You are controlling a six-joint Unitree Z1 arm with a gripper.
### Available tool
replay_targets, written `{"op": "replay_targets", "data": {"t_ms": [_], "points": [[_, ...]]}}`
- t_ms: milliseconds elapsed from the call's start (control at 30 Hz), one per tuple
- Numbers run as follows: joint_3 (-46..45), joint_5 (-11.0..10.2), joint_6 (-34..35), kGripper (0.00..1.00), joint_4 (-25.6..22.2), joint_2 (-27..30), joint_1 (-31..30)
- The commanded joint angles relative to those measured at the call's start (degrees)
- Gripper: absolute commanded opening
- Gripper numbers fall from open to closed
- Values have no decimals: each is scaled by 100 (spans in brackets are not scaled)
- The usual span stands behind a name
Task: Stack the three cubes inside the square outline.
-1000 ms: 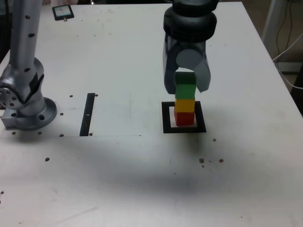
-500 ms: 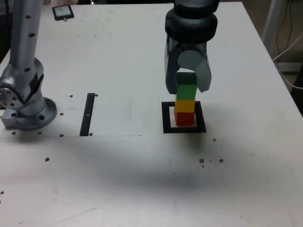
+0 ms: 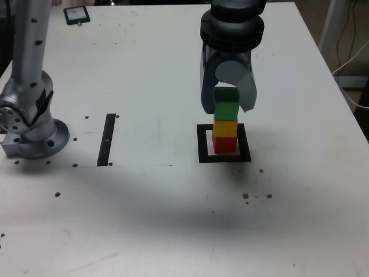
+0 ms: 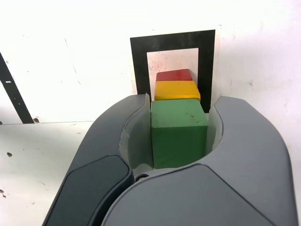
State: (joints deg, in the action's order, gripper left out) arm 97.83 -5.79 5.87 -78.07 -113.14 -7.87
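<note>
Three cubes stand stacked inside the square outline [image 3: 202, 144]: a red cube [image 3: 225, 144] at the bottom, a yellow cube [image 3: 225, 128] on it and a green cube [image 3: 226, 109] on top. My gripper [image 3: 227, 103] comes down from above and is shut on the green cube, one grey finger on each side. In the wrist view the green cube [image 4: 178, 132] sits between the fingers [image 4: 244, 141]. The yellow cube [image 4: 177, 90] and the red cube [image 4: 174, 75] show just past it, within the square outline [image 4: 139, 66].
A narrow black strip [image 3: 107, 138] lies at the exterior view's left of the outline. The arm's base [image 3: 31, 130] stands at the far left. A small dark device [image 3: 76, 15] lies at the back left. Cables [image 3: 353, 52] hang off the table's right edge.
The gripper has hardly moved while holding the green cube. The stack stands as before.
</note>
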Motion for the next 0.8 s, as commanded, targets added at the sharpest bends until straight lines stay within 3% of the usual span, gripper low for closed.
{"op": "replay_targets", "data": {"t_ms": [0,600,767], "points": [[-10,-23,-14,10,5,46,14],[-10,27,-16,13,9,67,14],[-16,50,-16,24,7,44,14]]}}
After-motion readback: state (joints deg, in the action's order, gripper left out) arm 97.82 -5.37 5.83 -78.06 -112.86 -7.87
